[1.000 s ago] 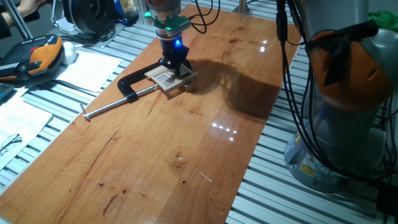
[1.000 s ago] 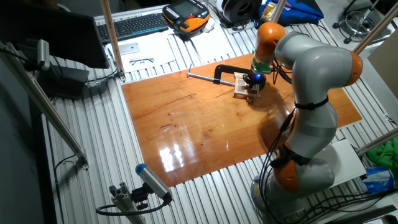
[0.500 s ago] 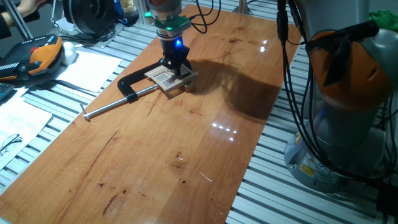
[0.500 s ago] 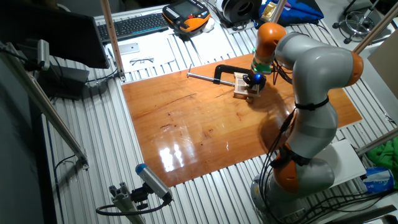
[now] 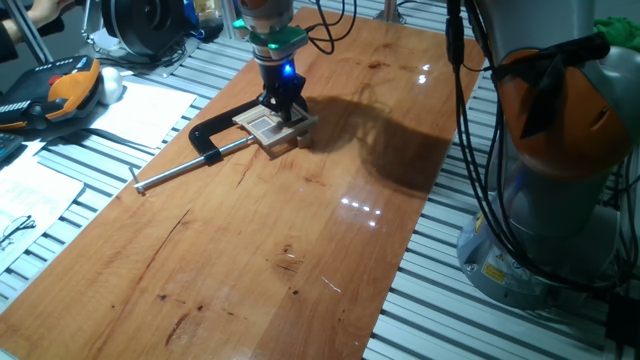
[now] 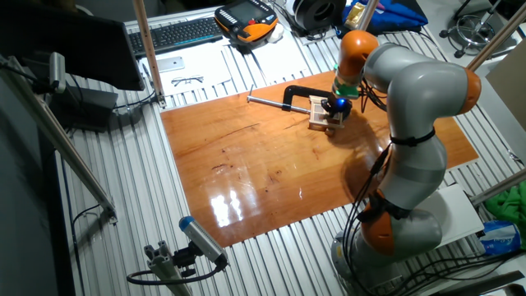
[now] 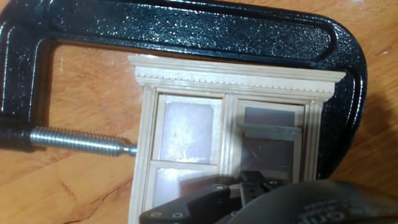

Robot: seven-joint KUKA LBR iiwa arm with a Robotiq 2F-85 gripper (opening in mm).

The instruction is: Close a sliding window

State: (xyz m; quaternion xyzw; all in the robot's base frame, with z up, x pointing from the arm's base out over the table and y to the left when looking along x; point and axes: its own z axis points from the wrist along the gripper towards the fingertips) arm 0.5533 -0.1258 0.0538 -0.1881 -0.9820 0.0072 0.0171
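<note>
Two-pane pale wood sliding window (image 7: 230, 134) inside black C-clamp (image 7: 186, 31); gripper (image 5: 283, 103) state unclear.

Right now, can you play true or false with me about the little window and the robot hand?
1. The little wooden window sits inside a black clamp. True.
2. The clamp's screw points away from the window. False: its tip touches the side of the window frame.
3. The robot hand is right over the window. True.
4. The window lies in the middle of the wooden table. False: it is near one long side, close to the table's edge.
5. The hand is lifting the window high in the air. False: the window rests on the table.
</note>
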